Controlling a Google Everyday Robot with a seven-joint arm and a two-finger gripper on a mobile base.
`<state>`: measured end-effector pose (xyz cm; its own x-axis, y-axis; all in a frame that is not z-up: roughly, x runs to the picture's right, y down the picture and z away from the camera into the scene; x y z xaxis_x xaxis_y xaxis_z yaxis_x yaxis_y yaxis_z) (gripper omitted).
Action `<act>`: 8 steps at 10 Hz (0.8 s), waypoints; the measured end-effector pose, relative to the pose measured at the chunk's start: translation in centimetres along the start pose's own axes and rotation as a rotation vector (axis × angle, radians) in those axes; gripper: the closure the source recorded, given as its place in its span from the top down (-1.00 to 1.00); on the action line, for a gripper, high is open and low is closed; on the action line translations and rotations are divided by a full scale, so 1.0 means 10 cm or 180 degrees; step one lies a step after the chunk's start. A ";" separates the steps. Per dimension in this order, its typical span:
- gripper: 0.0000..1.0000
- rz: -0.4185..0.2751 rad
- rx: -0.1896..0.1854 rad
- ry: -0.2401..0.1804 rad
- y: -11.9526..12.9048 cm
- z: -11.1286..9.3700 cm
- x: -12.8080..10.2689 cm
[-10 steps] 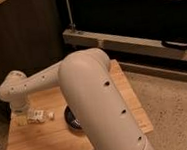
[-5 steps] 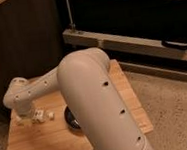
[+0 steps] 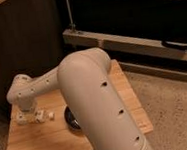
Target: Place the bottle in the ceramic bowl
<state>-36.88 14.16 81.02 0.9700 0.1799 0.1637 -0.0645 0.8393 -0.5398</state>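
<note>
The bottle (image 3: 37, 116) lies on its side on the wooden table (image 3: 49, 142) at the left, with its white cap (image 3: 51, 115) pointing right. The gripper (image 3: 27, 115) hangs from the white wrist (image 3: 22, 94) and sits over the bottle's middle. The black ceramic bowl (image 3: 71, 119) stands just right of the bottle, and the big white arm (image 3: 97, 99) hides most of it.
A dark cabinet wall (image 3: 23, 41) stands behind the table. A metal shelf rail (image 3: 134, 42) runs across the back right. Speckled floor (image 3: 171, 111) lies to the right of the table's edge.
The wrist and gripper have come down and slightly right onto the bottle. The bottle and bowl have stayed in place.
</note>
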 end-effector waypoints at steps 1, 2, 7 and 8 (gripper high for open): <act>0.30 -0.0012 -0.0015 0.0010 -0.02 0.07 0.01; 0.30 -0.0012 -0.0038 0.0015 -0.03 0.12 0.02; 0.14 0.0025 -0.0196 0.0031 0.04 0.25 0.09; -0.10 0.0049 -0.0234 0.0062 0.06 0.25 0.10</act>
<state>-36.50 16.14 82.88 0.9734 0.1818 0.1391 -0.0629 0.7965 -0.6013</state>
